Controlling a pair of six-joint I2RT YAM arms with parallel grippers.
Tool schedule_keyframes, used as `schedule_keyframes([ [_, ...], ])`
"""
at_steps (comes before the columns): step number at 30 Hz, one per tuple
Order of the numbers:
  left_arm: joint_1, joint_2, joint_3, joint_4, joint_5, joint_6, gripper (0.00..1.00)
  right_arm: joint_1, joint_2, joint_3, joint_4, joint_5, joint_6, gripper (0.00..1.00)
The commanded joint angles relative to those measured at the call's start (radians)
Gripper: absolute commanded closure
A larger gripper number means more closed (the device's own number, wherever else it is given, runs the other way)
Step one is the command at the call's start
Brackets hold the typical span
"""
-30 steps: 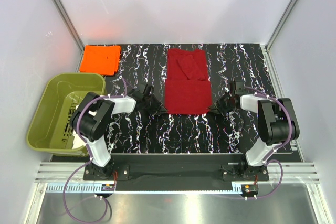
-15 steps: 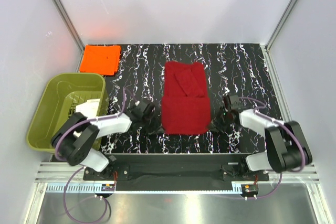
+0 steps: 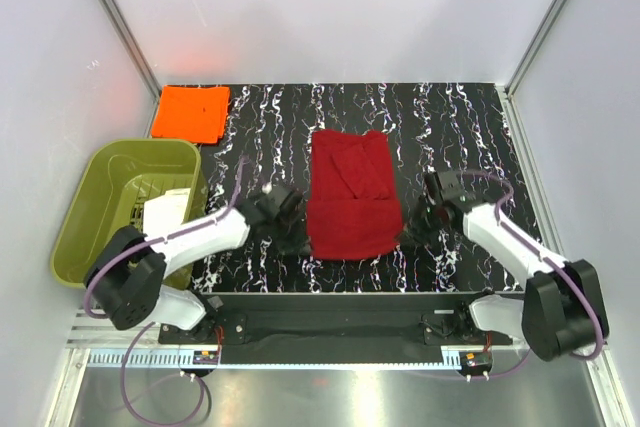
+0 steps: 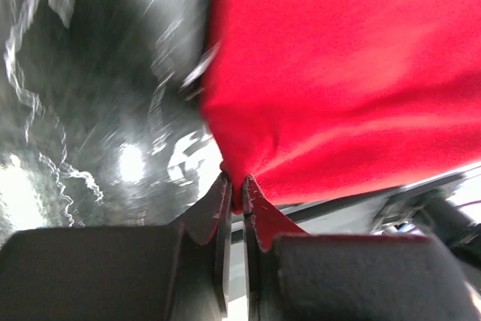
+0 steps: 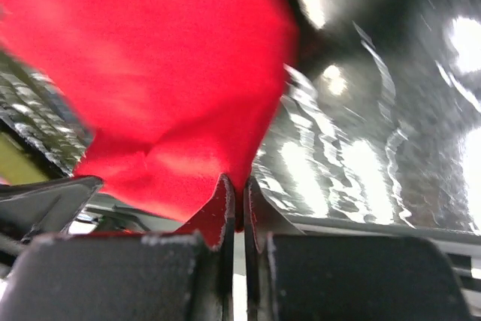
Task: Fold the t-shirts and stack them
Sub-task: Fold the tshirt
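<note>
— Looking at the crimson t-shirt: how does it lie?
— Folded into a long rectangle, spread between left gripper and right gripper.
— Their grip?
— Each is clamped on a near corner, with the cloth bunched at the tips. The orange t-shirt lies folded, far beyond the left one.

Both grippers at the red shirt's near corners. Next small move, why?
Probably lift both corners together and carry them toward the far edge. The left gripper and right gripper are each shut on a near corner of the red shirt, which lies flat and long.
</note>
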Motion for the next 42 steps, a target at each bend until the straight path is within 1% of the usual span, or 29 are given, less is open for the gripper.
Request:
schedule_keyframes([
  [1,0.078,0.042,0.251,-0.177,-0.090,0.155,1.00,-0.010,0.096,0.226,-0.023,0.059,-0.138,1.00],
  [2,0.120,0.054,0.283,-0.188,-0.088,0.171,1.00,-0.011,0.130,0.270,-0.026,0.054,-0.154,1.00],
  [3,0.142,0.068,0.318,-0.191,-0.082,0.203,1.00,-0.014,0.193,0.357,-0.031,0.051,-0.166,1.00],
  [4,0.182,0.103,0.383,-0.194,-0.076,0.218,1.00,-0.019,0.224,0.397,-0.032,0.045,-0.189,1.00],
  [5,0.200,0.126,0.418,-0.200,-0.072,0.232,1.00,-0.023,0.253,0.437,-0.032,0.045,-0.197,1.00],
  [6,0.219,0.152,0.452,-0.202,-0.046,0.260,1.00,-0.028,0.317,0.513,-0.032,0.043,-0.206,1.00],
  [7,0.251,0.213,0.519,-0.203,-0.023,0.274,1.00,-0.040,0.353,0.554,-0.041,0.028,-0.223,1.00],
  [8,0.265,0.246,0.555,-0.206,-0.003,0.286,1.00,-0.048,0.387,0.592,-0.049,0.017,-0.229,1.00],
  [9,0.277,0.276,0.592,-0.208,0.020,0.309,1.00,-0.054,0.451,0.667,-0.061,0.010,-0.234,1.00],
  [10,0.294,0.331,0.660,-0.210,0.030,0.320,1.00,-0.063,0.482,0.702,-0.066,-0.004,-0.244,1.00],
  [12,0.308,0.385,0.728,-0.211,0.046,0.339,1.00,-0.072,0.555,0.791,-0.074,-0.012,-0.257,1.00],
  [13,0.322,0.434,0.794,-0.211,0.057,0.346,1.00,-0.079,0.579,0.821,-0.078,-0.021,-0.261,1.00],
  [15,0.332,0.508,0.858,-0.210,0.088,0.355,1.00,-0.099,0.638,0.893,-0.097,-0.033,-0.271,1.00],
  [18,0.348,0.588,0.996,-0.205,0.126,0.360,1.00,-0.132,0.697,0.959,-0.107,-0.070,-0.280,1.00],
  [21,0.358,0.623,1.047,-0.168,0.140,0.369,1.00,-0.152,0.730,1.003,-0.104,-0.105,-0.291,1.00],
  [24,0.369,0.630,1.063,-0.133,0.149,0.363,1.00,-0.161,0.752,1.043,-0.104,-0.148,-0.306,1.00],
  [28,0.378,0.596,1.020,-0.111,0.145,0.361,1.00,-0.163,0.744,1.042,-0.115,-0.159,-0.306,1.00],
  [31,0.377,0.561,0.951,-0.105,0.154,0.355,1.00,-0.165,0.723,0.981,-0.109,-0.178,-0.292,1.00],
  [34,0.375,0.495,0.832,-0.084,0.171,0.334,1.00,-0.163,0.672,0.863,-0.075,-0.222,-0.263,1.00],
  [35,0.372,0.446,0.790,-0.073,0.174,0.333,1.00,-0.163,0.634,0.788,-0.066,-0.228,-0.261,1.00],
  [36,0.369,0.420,0.712,-0.067,0.169,0.340,1.00,-0.162,0.611,0.749,-0.052,-0.236,-0.257,1.00],
  [38,0.362,0.369,0.632,-0.076,0.152,0.361,1.00,-0.157,0.570,0.676,-0.043,-0.247,-0.257,0.99],
  [39,0.362,0.322,0.556,-0.078,0.152,0.370,1.00,-0.154,0.526,0.605,-0.046,-0.248,-0.260,0.99],
  [40,0.362,0.298,0.519,-0.088,0.151,0.376,1.00,-0.151,0.502,0.568,-0.045,-0.250,-0.261,0.98],
  [41,0.360,0.256,0.482,-0.093,0.152,0.392,1.00,-0.140,0.453,0.496,-0.046,-0.251,-0.260,0.97],
  [42,0.360,0.235,0.418,-0.096,0.155,0.401,1.00,-0.134,0.432,0.461,-0.051,-0.250,-0.255,0.96],
])
